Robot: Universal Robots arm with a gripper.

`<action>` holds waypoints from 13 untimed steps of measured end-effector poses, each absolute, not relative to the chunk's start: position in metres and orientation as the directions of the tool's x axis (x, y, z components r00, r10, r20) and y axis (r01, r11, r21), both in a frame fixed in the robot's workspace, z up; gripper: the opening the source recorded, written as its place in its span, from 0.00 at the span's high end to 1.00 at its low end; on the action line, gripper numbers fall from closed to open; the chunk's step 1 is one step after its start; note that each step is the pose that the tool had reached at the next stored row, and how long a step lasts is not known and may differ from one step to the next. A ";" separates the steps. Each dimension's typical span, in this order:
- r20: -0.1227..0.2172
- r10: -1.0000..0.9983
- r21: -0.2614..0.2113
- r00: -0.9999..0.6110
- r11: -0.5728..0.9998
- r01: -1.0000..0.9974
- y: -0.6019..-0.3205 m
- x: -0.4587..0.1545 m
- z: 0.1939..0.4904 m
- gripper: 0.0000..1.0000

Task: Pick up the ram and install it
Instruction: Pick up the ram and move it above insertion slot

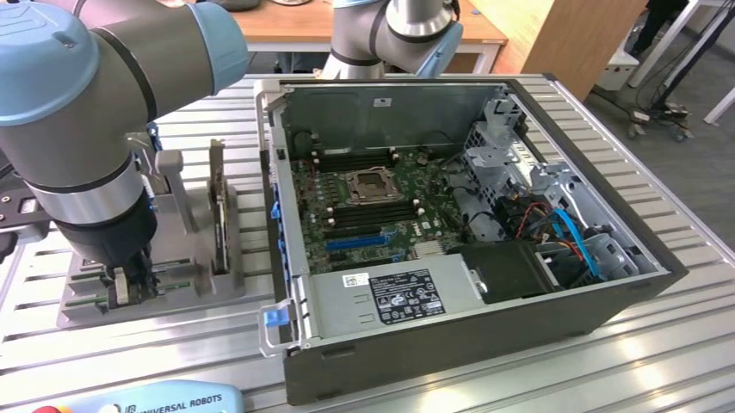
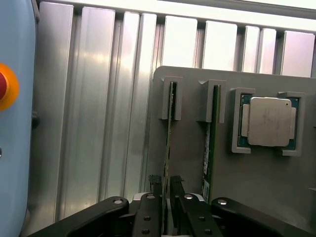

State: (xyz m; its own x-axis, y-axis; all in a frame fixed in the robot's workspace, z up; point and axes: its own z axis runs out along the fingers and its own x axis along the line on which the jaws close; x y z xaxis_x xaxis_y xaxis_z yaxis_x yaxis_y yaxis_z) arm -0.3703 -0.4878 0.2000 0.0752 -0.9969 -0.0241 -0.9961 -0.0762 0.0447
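1. Two fingers (image 2: 150, 210) of the gripper (image 2: 166, 183) stand slightly spread, one on each side of the ram (image 2: 168, 128), with thin gaps; not pinching yet.
2. Ram stands on edge in the grey holder (image 2: 190, 153), directly between the fingers, its long axis running away from them to the slot bracket.
3. Second board (image 2: 212, 133) sits in the next slot, chip (image 2: 269, 121) beyond it.
4. Holder rests on the ribbed metal bench (image 2: 98, 108); open computer case (image 1: 460, 215) lies toward the exterior view's right.

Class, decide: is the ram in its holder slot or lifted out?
In. The ram stands on edge in the grey holder's slot, the open fingers either side.
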 end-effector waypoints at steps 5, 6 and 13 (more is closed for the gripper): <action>-0.024 -0.997 0.045 0.075 -0.076 -0.996 -0.488 -0.369 0.200 0.79; -0.024 -0.997 0.045 0.075 -0.076 -0.996 -0.488 -0.368 0.200 0.79; -0.024 -0.997 0.045 0.075 -0.076 -0.996 -0.488 -0.368 0.201 0.79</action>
